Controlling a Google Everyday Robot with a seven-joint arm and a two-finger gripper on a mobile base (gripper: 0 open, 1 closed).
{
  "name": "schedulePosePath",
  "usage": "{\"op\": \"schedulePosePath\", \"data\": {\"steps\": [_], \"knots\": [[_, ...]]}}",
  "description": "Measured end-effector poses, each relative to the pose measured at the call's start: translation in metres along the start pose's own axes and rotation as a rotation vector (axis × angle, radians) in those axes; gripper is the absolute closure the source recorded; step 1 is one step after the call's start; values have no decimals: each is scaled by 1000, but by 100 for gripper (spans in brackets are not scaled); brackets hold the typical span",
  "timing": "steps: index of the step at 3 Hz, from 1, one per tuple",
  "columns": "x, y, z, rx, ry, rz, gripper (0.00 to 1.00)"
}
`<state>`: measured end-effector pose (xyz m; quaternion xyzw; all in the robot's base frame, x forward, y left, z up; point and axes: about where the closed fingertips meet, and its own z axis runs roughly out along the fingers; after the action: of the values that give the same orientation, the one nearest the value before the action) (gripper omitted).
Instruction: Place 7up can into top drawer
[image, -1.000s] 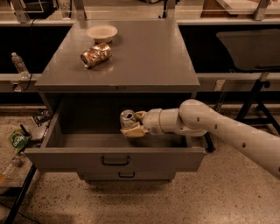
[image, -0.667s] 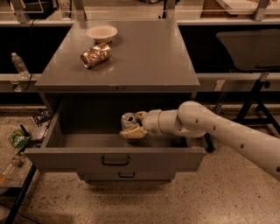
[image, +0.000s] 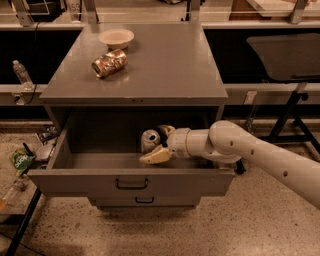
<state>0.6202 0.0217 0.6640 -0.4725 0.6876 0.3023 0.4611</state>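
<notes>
The top drawer (image: 75, 182) of the grey cabinet stands pulled open, with a dark bar handle (image: 131, 184) on its front. My gripper (image: 153, 145) reaches in from the right, inside the drawer at its middle. It is open around the 7up can (image: 148, 138), a small silver-white can tilted with its top toward the camera. One finger (image: 156, 156) lies in front of the can and the other (image: 165, 130) behind it. The can sits low, near the drawer floor.
A dented brownish-orange can (image: 109, 63) and a pale bowl (image: 116, 37) sit on the cabinet top (image: 165, 65). A narrower drawer (image: 144, 200) is shut below. A water bottle (image: 21, 72) stands on the left. Litter (image: 20, 161) lies on the floor at left, and a dark table (image: 285, 50) stands at right.
My gripper and the can have moved slightly lower inside the drawer. Nothing else has moved.
</notes>
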Motion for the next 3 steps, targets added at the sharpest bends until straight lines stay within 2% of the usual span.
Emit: {"op": "schedulePosePath", "data": {"steps": [1, 2, 3], "knots": [[-2, -5, -37, 97, -3, 59, 16], [-14, -6, -95, 193, -4, 98, 27], [-27, -7, -128, 250, -26, 114, 50]]}}
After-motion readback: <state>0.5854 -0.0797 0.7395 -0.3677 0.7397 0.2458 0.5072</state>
